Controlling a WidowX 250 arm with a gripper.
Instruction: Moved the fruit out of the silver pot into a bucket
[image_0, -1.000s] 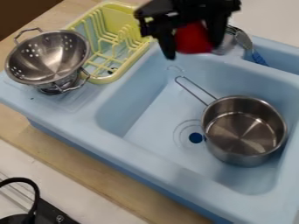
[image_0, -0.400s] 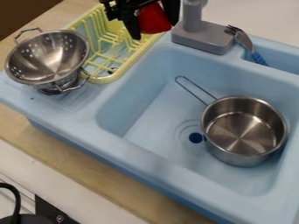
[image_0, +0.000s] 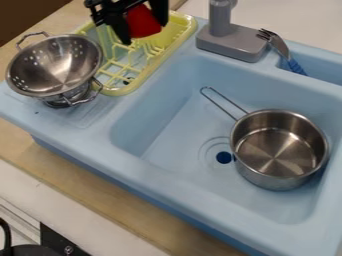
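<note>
At the top left of the view, the black gripper (image_0: 142, 31) is shut on a red object (image_0: 143, 21), held between its two fingers above the yellow dish rack. What fruit or item the red object is, I cannot tell. The silver pot (image_0: 279, 149) stands upright in the right part of the sink, its inside bare, its wire handle pointing to the upper left. A silver colander (image_0: 55, 67) with a perforated bowl sits on the sink's left ledge.
The yellow dish rack (image_0: 125, 89) lies beside the colander. A grey faucet (image_0: 232, 42) stands at the sink's back edge, with a fork with a blue handle (image_0: 295, 66) to its right. Black cable and a dark object lie at lower left.
Holding the red object, the gripper has moved left from above the faucet area to above the dish rack. The black cable at lower left has shifted left too. The pot has stayed put.
</note>
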